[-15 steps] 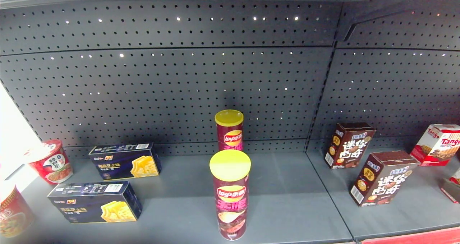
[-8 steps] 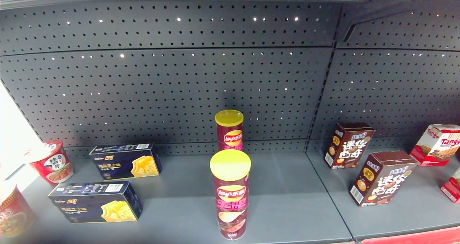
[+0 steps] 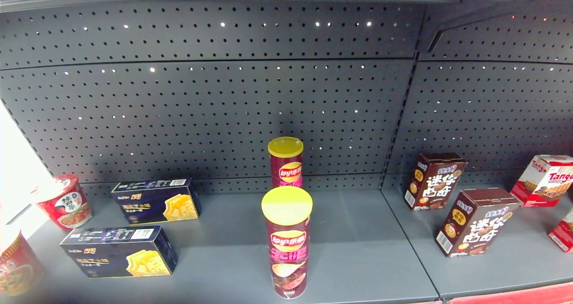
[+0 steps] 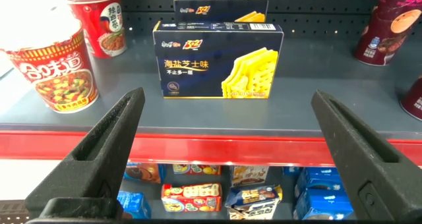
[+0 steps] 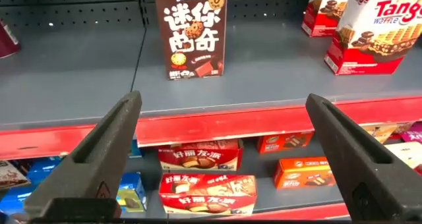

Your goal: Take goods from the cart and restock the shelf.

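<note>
Since a second ago, only the red box (image 3: 563, 236) at the right edge of the head view is showing a change, presenting a brighter red face. Over the last half second every item is staying put.

- shelf (image 3: 358, 250): grey deck, running across the lower half of the frame, with a pegboard back panel (image 3: 224, 116) rising behind it.
- front chip can (image 3: 287, 241): standing upright at lower centre, yellow lid up, near the shelf's front edge.
- rear chip can (image 3: 285, 161): standing upright directly behind the first, close to the pegboard back panel.
- front cracker box (image 3: 118, 251) and rear cracker box (image 3: 156, 200): navy, lying on their long sides at lower left, apart from each other.
- noodle cups: one (image 3: 62, 201) standing at the left edge, another (image 3: 15, 263) sitting in the lower left corner.
- brown biscuit boxes: one (image 3: 434, 181) standing at centre right, another (image 3: 476, 221) standing nearer the front. Both are turned at an angle.
- wafer box (image 3: 546, 180): red and white, sitting at the far right.
- left gripper (image 4: 227, 95): fingers spreading wide and holding nothing, hanging just in front of the red shelf edge, facing the front cracker box.
- right gripper (image 5: 224, 100): fingers likewise spreading wide and holding nothing, hanging before the shelf edge and facing one brown biscuit box.
- lower-shelf packs (image 4: 198, 196): sitting under the red edge strip.
</note>
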Available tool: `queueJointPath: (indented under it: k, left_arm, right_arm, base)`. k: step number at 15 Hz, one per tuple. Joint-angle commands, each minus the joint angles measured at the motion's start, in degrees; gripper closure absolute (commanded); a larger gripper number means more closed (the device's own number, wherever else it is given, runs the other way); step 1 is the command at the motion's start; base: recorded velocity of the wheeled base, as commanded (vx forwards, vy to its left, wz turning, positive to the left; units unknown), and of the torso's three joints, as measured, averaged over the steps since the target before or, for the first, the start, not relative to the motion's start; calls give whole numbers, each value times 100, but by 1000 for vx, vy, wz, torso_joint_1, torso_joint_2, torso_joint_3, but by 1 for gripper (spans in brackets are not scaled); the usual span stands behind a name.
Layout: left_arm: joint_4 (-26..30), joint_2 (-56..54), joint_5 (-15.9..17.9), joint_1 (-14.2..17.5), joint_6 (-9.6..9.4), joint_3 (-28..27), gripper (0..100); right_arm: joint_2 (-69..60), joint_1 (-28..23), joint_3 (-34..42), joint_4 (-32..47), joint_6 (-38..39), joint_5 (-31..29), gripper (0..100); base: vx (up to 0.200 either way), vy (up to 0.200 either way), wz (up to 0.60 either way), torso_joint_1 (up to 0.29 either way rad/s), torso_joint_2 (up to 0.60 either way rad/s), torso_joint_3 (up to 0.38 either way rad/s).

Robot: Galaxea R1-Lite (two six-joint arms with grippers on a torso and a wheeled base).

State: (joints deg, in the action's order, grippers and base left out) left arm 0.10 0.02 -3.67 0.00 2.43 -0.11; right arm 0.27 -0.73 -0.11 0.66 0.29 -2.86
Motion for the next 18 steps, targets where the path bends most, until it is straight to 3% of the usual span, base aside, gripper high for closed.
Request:
queueJointPath:
  k: [1, 11, 13, 18]
  left_arm:
    - [-1, -2, -2, 0, 4, -7, 0]
    - [-1, -2, -11, 0, 30, -7, 0]
    - [-1, -2, -11, 0, 21, -7, 0]
    - [-1, -2, -2, 0, 12, -7, 0]
  right_arm:
    - [-27, 3, 2, -4, 6, -4, 0]
    - [-27, 12, 2, -4, -47, 49, 0]
    - [-27, 12, 2, -4, -29, 49, 0]
    - [-27, 12, 2, -4, -38, 49, 0]
  base:
    - [0, 0, 0, 0, 0, 0]
    - [0, 0, 0, 0, 0, 0]
    - [-200, 0, 0, 2, 2, -2]
    - [0, 0, 0, 0, 0, 0]
